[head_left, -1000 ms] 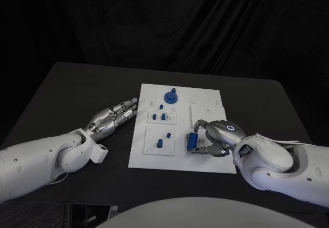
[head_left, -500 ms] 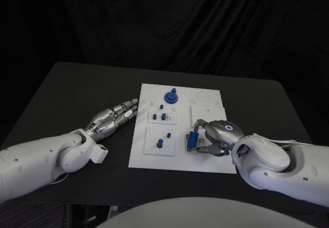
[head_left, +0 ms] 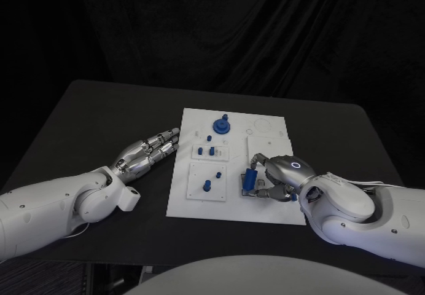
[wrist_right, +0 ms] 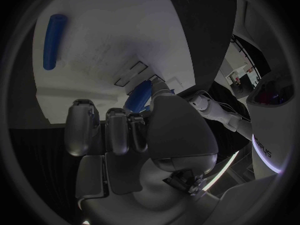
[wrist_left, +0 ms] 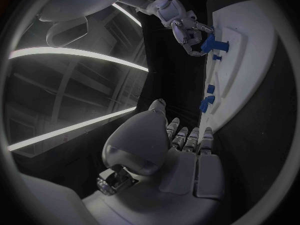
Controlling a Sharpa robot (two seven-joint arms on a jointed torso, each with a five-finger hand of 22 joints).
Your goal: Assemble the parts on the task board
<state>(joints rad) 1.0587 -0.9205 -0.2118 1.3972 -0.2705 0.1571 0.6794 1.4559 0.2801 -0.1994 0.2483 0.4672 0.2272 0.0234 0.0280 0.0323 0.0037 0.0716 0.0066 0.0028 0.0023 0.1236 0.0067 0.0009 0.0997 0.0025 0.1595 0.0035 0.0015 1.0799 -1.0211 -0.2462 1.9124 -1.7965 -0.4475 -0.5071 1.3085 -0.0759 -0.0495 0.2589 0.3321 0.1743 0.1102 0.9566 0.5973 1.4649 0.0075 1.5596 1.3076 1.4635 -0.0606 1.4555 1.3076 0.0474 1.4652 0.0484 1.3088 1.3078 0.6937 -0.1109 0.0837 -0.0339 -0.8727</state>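
Note:
The white task board (head_left: 266, 138) lies mid-table. My right hand (head_left: 282, 178) is over its near right part and grips a blue block-like part (head_left: 250, 180) between thumb and fingers. The left wrist view shows that right hand (wrist_left: 180, 24) and the held blue part (wrist_left: 214, 45) just above the task board (wrist_left: 250, 60). In the right wrist view the held blue part (wrist_right: 139, 95) peeks out past my right hand (wrist_right: 125, 130), and a blue cylinder (wrist_right: 53, 40) lies on the task board (wrist_right: 106, 50). My left hand (head_left: 148, 151) lies flat and open just left of the board.
A round blue piece with a peg (head_left: 220, 126) stands at the board's far side. Small blue pegs (head_left: 206, 150) sit in the middle plate, and more pegs (head_left: 212, 181) in the near plate. Black table (head_left: 106, 117) surrounds the board.
My right hand with the blue part has shifted very slightly over the board. The left hand has stayed where it was.

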